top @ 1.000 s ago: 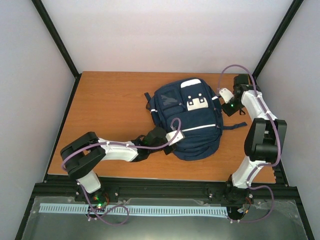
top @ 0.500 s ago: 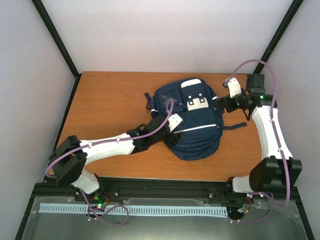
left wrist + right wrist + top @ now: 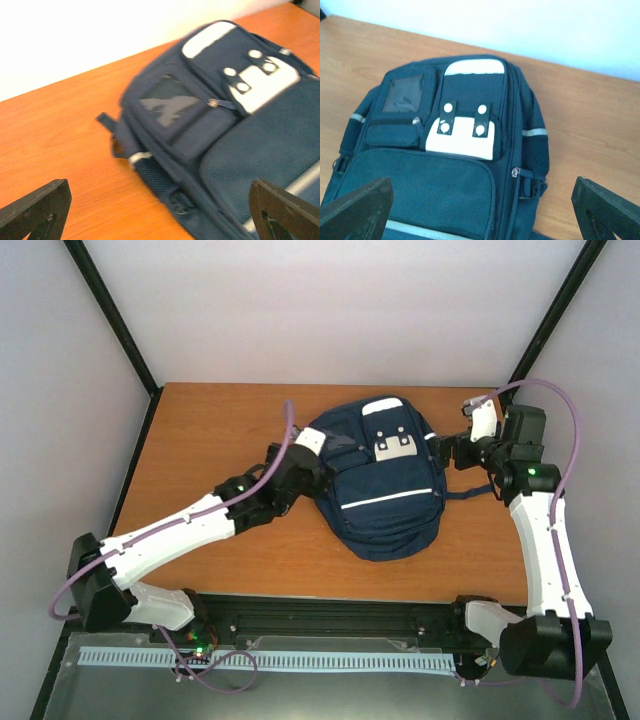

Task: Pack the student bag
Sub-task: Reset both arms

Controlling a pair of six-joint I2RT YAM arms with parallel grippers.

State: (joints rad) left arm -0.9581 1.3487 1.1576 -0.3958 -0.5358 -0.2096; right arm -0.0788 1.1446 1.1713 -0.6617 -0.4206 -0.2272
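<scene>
- Student bag (image 3: 385,480) lies flat on its back in the middle of the wooden table (image 3: 200,430), top end toward the far wall, rounded bottom toward the arm bases.
- Only the overhead view shows the whole bag, with 1 thin white stripe crossing its front and a dark strap (image 3: 470,492) trailing off its right side onto the wood.
- Left wrist view, blurred, shows up close a small front pocket (image 3: 175,107) with a grey panel and a zipper pull beside it.
- Right wrist view is sharp. It shows a white patch (image 3: 462,137) with 2 dark tabs carrying 4 white dots, and a mesh shoulder strap at the bag's right edge.
- Left gripper (image 3: 312,455) sits at the bag's upper left corner. From above its wrist covers that corner, and whether it touches the fabric cannot be told.
- In its own camera the left gripper (image 3: 157,186) has its 2 fingers spread wide, with nothing pinched.
- Right gripper (image 3: 450,450) is just beside the bag's upper right side.
- Its fingers (image 3: 357,207) are also spread wide and hold nothing.
- Purple cables (image 3: 560,420) loop along both arms.
</scene>
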